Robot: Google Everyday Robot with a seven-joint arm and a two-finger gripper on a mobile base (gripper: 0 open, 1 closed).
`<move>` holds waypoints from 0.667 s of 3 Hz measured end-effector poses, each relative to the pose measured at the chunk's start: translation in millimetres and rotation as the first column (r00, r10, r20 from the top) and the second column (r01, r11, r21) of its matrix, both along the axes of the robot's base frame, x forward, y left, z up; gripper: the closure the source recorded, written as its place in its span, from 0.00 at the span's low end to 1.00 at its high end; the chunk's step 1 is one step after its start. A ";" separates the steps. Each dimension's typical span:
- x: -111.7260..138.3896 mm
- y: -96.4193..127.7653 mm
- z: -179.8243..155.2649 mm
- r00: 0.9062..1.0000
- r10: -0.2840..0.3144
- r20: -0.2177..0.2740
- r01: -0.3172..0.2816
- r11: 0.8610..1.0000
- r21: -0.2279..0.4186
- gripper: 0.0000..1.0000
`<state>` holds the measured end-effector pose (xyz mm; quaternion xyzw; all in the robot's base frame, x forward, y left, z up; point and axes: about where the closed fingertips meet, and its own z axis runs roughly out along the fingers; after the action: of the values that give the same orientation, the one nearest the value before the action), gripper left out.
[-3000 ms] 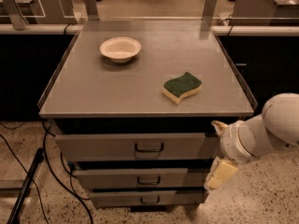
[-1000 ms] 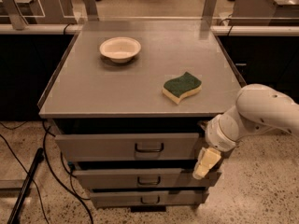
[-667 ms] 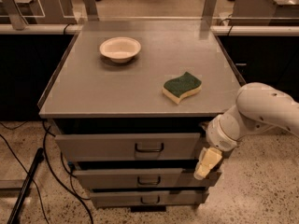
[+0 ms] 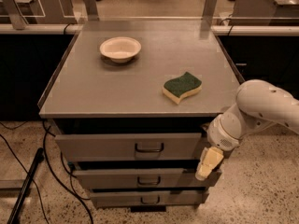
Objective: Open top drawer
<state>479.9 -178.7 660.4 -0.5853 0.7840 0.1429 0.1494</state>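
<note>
Well, compared with three seconds ago the white arm (image 4: 261,108) has swung in from the right, and the hand (image 4: 206,164) has come leftward with it toward the cabinet; over the last second it has hardly shifted at all. The cream-coloured hand now hangs below the rounded wrist, angled down and to the left, in front of the right-hand end of the drawer stack, about where the lower right corner of the top drawer (image 4: 107,147) meets the middle drawer (image 4: 112,178). Whether the hand is spread or pressed together I cannot tell from here.

The top drawer sits directly under the front edge of the counter (image 4: 88,94), with a dark gap above it, and its front looks just where it was before. Its small dark handle (image 4: 149,148) is at the centre, well apart from the hand and with nothing in front of it. The bottom drawer (image 4: 117,199) lies below the other two.

On the counter, a pale bowl (image 4: 120,48) stands toward the back left, and a green-and-yellow sponge (image 4: 182,87) lies near the front right; neither has moved.

Black cables (image 4: 49,164) trail over the speckled floor (image 4: 261,195) at the left, beside a dark slanting bar (image 4: 25,188). Beyond the counter there are clear panels and more desks.
</note>
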 end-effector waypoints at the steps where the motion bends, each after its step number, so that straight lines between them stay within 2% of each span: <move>1: -9.0 -0.5 1.6 0.999 0.010 -0.040 -0.010 1.000 0.005 0.00; 2: -24.5 0.8 6.7 0.996 0.023 -0.084 -0.021 1.000 0.016 0.00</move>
<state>455.4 -177.9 667.1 -0.5862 0.7820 0.1749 0.1191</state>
